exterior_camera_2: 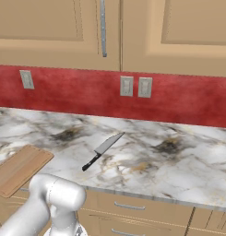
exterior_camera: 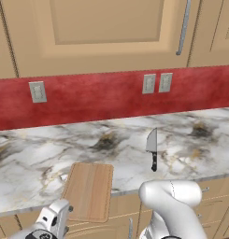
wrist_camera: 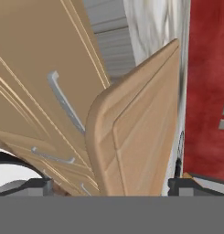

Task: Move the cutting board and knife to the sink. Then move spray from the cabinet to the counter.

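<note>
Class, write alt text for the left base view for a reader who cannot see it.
A cutting board overhangs the front edge of a marble counter; a knife lies to its right, apart from it, handle toward the camera. Behind are a red backsplash and cabinets.

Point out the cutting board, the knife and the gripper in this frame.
cutting board (exterior_camera: 88, 190): left base view, middle of its wooden face.
knife (exterior_camera: 152, 142): left base view, on the grey blade.
gripper (wrist_camera: 109, 186): hand view, midway between its fingertips, over the board.

From my seat I see my arm (exterior_camera: 169, 205) as smooth, glossy white rounded links with a thin dark seam line on the bulbous elbow, a light grey boxy wrist block (exterior_camera: 54, 219) with dark fittings, and two small dark grey fingertips (wrist_camera: 38, 186)
</note>
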